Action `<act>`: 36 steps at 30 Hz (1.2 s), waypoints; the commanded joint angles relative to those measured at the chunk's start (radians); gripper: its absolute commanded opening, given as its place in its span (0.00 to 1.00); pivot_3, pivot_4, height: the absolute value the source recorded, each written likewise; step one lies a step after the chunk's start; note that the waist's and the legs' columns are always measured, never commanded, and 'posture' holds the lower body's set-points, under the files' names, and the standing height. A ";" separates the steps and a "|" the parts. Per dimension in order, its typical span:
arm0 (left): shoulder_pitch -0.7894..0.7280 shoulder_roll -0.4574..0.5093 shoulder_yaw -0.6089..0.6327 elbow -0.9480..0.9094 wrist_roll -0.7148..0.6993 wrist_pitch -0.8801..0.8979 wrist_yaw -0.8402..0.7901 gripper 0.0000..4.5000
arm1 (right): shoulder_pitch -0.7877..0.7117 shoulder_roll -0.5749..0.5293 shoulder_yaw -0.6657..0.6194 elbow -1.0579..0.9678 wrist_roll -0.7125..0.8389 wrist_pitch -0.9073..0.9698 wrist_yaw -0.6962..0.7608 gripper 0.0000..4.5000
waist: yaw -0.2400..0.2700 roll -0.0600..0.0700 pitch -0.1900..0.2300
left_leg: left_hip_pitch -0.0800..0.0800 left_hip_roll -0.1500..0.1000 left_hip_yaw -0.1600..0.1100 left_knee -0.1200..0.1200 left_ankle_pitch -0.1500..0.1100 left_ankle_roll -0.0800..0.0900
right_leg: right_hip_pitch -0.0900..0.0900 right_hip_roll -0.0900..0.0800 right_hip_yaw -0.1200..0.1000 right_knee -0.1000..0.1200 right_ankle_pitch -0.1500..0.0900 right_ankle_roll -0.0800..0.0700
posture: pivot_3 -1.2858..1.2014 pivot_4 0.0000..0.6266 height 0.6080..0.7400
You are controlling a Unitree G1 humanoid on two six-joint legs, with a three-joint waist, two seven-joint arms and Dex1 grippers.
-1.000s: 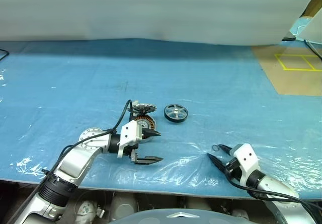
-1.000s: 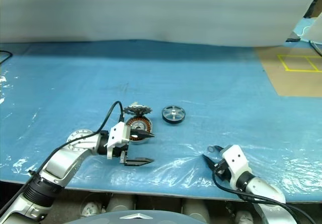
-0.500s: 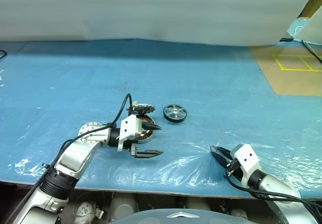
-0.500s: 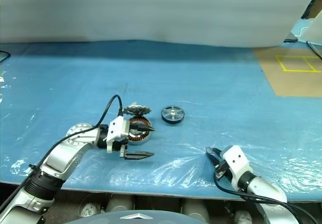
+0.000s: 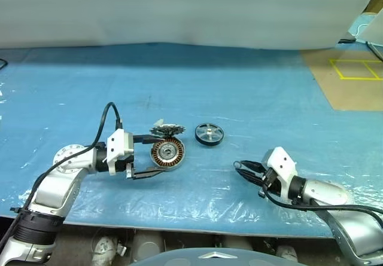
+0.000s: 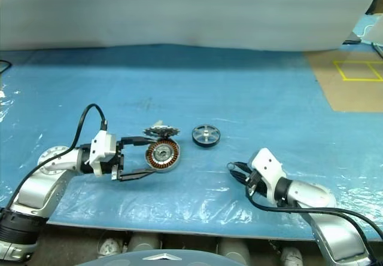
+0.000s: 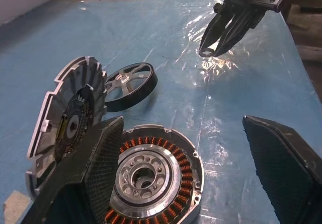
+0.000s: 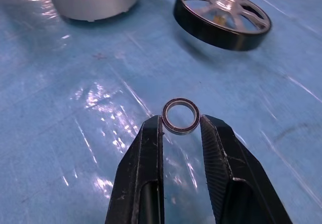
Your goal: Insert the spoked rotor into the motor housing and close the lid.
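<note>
Hidden parts: the lid [image 7: 65,118] stands tilted on its edge behind the motor housing [image 5: 167,155], and one finger [image 7: 90,178] of the left gripper covers its lower part in the left wrist view. I cannot tell if the lid leans on the housing or only stands just beside it.
Cut off: the second finger of the left gripper is cut by the frame edge in the left wrist view.
Hard to see: in the head views the small metal ring [image 8: 181,116] is too small to make out clearly at the tips of the right gripper.
Left gripper [image 5: 146,156]: spread wide, one finger on each side of the housing, holding nothing.
Right gripper [image 5: 239,168]: its two fingers pinch the small ring between the tips, above the blue cover [image 5: 251,98] of the desk.
Housing: lies flat on the desk, copper windings up.
Spoked wheel [image 5: 209,134]: lies flat on the desk, near the housing on its right side, apart from it.
Change, left arm: one second ago the left gripper was over the housing and hid part of it; now it has drawn back to the left and the housing shows whole.
Change, right arm: the right gripper was low at the desk's near edge; now it is higher and more to the left, nearer to the wheel.
</note>
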 commanded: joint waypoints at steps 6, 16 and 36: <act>0.120 0.014 0.038 -0.289 -0.008 0.123 0.173 0.88 | -0.348 0.015 0.187 0.226 -0.021 -0.057 0.212 0.15 | -0.012 0.002 0.002 | 0.001 0.001 0.000 0.001 0.000 0.000 | 0.000 0.000 0.000 0.004 0.000 -0.001 | 0.52 0.24 1.00; 0.265 -0.034 0.151 -0.034 0.019 -0.122 0.148 0.88 | -0.508 0.136 0.279 0.385 -0.075 -0.178 0.279 0.15 | -0.022 0.002 0.002 | -0.001 0.002 0.000 0.002 0.000 0.000 | -0.002 0.001 -0.001 0.004 -0.001 -0.003 | 0.52 0.24 1.00; 0.206 0.024 0.269 -0.378 -0.268 0.378 0.389 0.88 | -0.652 0.315 0.294 0.520 -0.084 -0.180 0.285 0.15 | -0.026 0.001 0.002 | -0.001 0.006 0.002 0.007 0.000 0.000 | -0.002 0.003 -0.002 0.006 0.001 -0.006 | 0.52 0.24 1.00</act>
